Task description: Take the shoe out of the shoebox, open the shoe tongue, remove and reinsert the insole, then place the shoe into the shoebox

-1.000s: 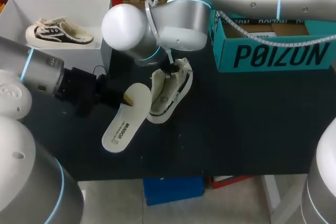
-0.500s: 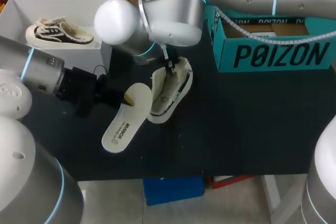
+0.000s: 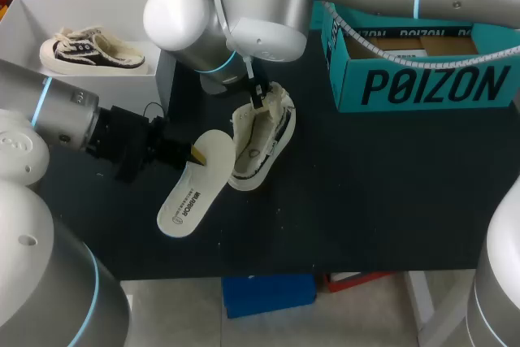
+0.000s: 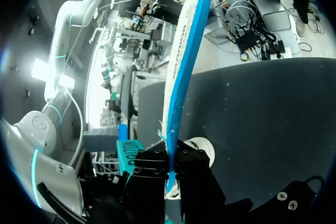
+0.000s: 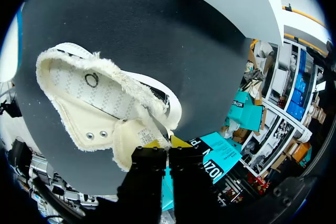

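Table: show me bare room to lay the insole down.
Widest bare table: right of the shoe, in front of the teal box, out to the front edge. Crowded: between white box and shoe, where the left gripper holds the insole and the right gripper grips the shoe.

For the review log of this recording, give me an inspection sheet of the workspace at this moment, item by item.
Surface: dark table, carrying the shoe and both boxes.
Job's things: shoe lying opened on the table; insole out of it, beside it; teal shoebox open at the far right.
Clutter: white box at the far left, with a second shoe in it.
Grippers: left gripper shut on one end of the insole; right gripper shut on the shoe's fleecy tongue.
Cables: white coiled cable along the right arm, passing over the teal shoebox.
Surroundings: nothing seen.
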Available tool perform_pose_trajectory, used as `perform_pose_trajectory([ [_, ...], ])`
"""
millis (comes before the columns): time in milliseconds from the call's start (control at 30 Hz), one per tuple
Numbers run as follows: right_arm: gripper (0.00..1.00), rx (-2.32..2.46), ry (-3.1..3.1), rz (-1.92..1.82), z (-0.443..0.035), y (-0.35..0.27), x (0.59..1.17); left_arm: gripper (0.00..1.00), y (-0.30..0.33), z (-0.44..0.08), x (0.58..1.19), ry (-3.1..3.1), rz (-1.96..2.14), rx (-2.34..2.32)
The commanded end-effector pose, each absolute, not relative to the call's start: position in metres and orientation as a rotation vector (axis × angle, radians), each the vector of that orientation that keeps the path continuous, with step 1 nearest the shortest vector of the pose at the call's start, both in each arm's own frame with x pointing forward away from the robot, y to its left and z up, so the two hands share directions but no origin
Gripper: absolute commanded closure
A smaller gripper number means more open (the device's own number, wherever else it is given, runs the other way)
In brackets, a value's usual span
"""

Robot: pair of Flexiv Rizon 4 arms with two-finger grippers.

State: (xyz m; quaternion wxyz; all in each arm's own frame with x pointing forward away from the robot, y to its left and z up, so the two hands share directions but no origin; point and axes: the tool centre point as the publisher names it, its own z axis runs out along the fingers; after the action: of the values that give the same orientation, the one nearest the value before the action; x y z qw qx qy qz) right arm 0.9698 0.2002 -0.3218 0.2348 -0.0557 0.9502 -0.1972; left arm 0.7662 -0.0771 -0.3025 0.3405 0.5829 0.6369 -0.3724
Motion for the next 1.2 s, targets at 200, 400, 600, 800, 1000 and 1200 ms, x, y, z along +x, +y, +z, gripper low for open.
perform_pose_trajectory([
  [200,1.0,-0.21,2.645,-0.504,-0.333,0.205,0.993,1.0,-0.074,-0.304,0.765,1.669,-0.96,1.503],
  [400,1.0,-0.232,2.667,-0.474,-0.34,0.204,0.995,1.0,-0.074,-0.305,0.766,1.672,-0.959,1.499],
  [600,1.0,-0.248,2.687,-0.453,-0.353,0.206,0.992,1.0,-0.074,-0.305,0.766,1.668,-0.96,1.499],
  [800,1.0,-0.269,2.704,-0.44,-0.364,0.212,0.997,1.0,-0.071,-0.304,0.766,1.673,-0.955,1.494],
  [1000,1.0,-0.283,2.71,-0.431,-0.368,0.214,1.004,1.0,-0.069,-0.305,0.767,1.681,-0.95,1.488],
  [1200,1.0,-0.275,2.728,-0.406,-0.377,0.216,1.009,1.0,-0.071,-0.306,0.767,1.685,-0.953,1.487],
])
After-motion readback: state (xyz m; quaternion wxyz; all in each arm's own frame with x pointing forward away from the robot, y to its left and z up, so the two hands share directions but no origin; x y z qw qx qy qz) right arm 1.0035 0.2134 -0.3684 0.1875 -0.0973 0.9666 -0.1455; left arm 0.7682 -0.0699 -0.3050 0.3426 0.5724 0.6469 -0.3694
